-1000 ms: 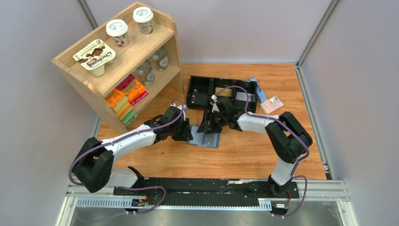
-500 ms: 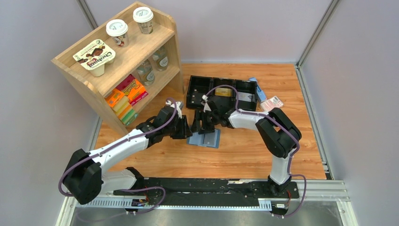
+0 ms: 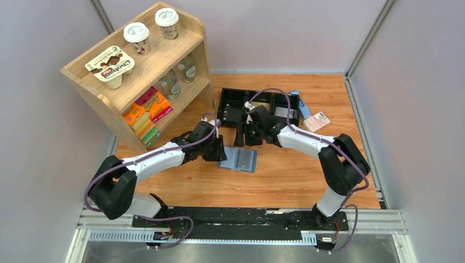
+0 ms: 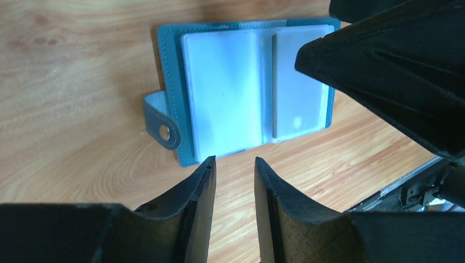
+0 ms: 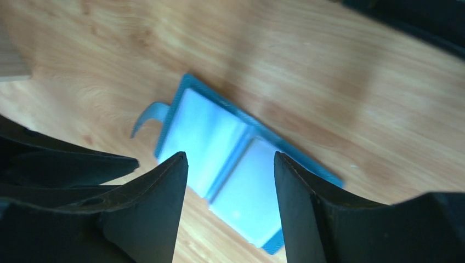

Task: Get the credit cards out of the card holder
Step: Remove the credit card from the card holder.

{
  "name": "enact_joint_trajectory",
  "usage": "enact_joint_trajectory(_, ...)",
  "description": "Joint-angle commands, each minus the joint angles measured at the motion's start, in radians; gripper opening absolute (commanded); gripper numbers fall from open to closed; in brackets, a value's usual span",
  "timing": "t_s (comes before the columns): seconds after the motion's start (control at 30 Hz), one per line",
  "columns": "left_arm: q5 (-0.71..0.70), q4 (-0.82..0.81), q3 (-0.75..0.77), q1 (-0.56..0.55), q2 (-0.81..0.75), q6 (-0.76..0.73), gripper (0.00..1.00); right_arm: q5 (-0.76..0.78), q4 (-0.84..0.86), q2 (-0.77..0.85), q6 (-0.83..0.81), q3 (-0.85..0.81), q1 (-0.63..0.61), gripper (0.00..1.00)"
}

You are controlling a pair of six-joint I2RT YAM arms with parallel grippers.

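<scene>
Card holder (image 3: 238,159) open, left end effector (image 4: 234,164) and right end effector (image 5: 230,160) parted, empty, Chobani pack (image 3: 111,64) on shelf (image 3: 164,49)

Card holder (image 4: 247,93): teal-blue cover, light grey-blue inner sleeves. Desk (image 3: 285,181): orange-brown wood grain. Tray (image 3: 227,98), twelve o'clock of the holder: plain black.

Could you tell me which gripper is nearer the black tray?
Right: the right gripper is just in front of the black tray; the left gripper is farther away, beside the card holder.
</scene>
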State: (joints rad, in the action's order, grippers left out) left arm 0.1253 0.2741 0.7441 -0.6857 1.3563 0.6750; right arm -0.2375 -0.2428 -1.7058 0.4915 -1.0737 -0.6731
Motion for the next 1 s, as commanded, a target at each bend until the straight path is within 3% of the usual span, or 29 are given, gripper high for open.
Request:
enact_joint_trajectory(0.0,-0.001,-0.006,0.078,0.003,0.056,-0.055,0.4,0.15,-0.076,0.041,-0.093,0.021,0.009,0.61)
enact_joint_trajectory(0.57,0.011,0.034,0.104,0.02,0.24,-0.098,0.35,0.104,-0.073,-0.021,-0.128,0.021,0.009,0.54)
enact_joint_trajectory(0.97,0.05,0.033,0.089,0.02,0.244,-0.078,0.33,0.057,-0.085,-0.028,-0.133,0.021,0.007,0.44)
